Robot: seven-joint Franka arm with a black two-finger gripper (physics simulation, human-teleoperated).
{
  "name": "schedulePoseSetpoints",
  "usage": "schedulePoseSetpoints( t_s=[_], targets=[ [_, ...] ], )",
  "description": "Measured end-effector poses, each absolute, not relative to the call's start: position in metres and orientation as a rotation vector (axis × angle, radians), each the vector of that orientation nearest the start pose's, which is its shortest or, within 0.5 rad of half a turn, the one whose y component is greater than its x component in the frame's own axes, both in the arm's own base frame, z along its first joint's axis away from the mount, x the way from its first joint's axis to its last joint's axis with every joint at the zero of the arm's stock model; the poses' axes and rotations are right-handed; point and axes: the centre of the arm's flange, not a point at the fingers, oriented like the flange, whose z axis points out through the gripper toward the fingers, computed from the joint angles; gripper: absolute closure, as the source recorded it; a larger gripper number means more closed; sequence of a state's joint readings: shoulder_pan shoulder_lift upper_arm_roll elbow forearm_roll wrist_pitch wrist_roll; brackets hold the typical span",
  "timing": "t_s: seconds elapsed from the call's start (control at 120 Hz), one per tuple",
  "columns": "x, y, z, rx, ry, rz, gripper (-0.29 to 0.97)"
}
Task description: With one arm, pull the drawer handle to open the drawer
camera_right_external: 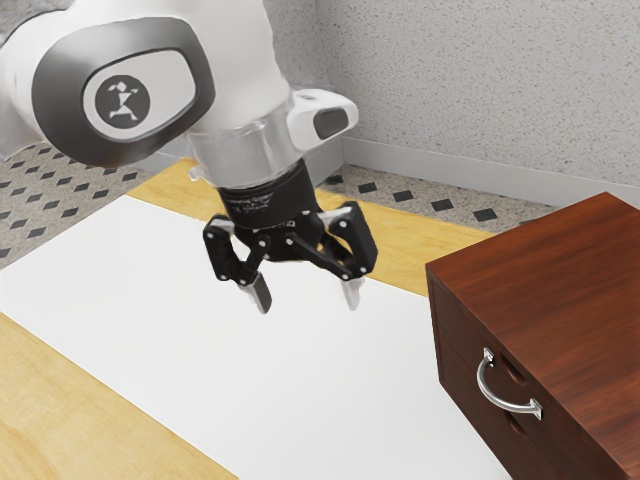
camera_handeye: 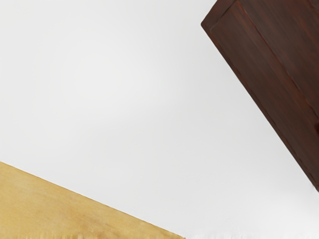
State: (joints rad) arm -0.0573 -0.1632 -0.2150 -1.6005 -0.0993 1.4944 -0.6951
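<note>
A dark brown wooden drawer cabinet (camera_right_external: 560, 300) stands on the white mat at the exterior view's right. Its front face carries a curved silver handle (camera_right_external: 503, 385), and the drawer front sits flush with the cabinet. My black gripper (camera_right_external: 305, 297) hangs open above the mat, well to the left of the cabinet and higher than the handle, with nothing between its fingers. In the wrist view, a corner of the cabinet (camera_handeye: 279, 74) lies off to one side of my hand, over the white mat.
A white mat (camera_right_external: 200, 330) covers the light wooden table (camera_right_external: 70, 420). Behind the table are a speckled tiled floor and a grey wall. In the wrist view, a strip of bare wood (camera_handeye: 60, 209) borders the mat (camera_handeye: 124, 99).
</note>
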Motion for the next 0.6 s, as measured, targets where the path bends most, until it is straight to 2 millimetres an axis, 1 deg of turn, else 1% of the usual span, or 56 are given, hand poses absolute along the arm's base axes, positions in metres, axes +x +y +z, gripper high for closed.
schedulePoseSetpoints(
  t_s=[0.033, 0.067, 0.1, 0.125, 0.25, 0.342, 0.4, 0.55, 0.6],
  targets=[
    [0.465, -0.174, 0.681, -3.148, -0.658, -0.055, 0.0],
    [0.461, -0.188, 0.678, -3.134, -0.666, -0.098, 0.0],
    [0.46, -0.199, 0.677, -3.12, -0.684, -0.141, 0.0],
    [0.46, -0.203, 0.677, -3.111, -0.708, -0.169, 0.0],
    [0.466, -0.205, 0.674, -3.064, -0.875, -0.249, 0.0],
    [0.471, -0.199, 0.662, -3.026, -1.006, -0.239, 0.0],
    [0.474, -0.199, 0.653, -3.008, -1.076, -0.236, 0.0],
    [0.477, -0.216, 0.642, -3.003, -1.194, -0.243, 0.0],
    [0.481, -0.22, 0.635, -2.999, -1.232, -0.229, 0.0]
  ],
)
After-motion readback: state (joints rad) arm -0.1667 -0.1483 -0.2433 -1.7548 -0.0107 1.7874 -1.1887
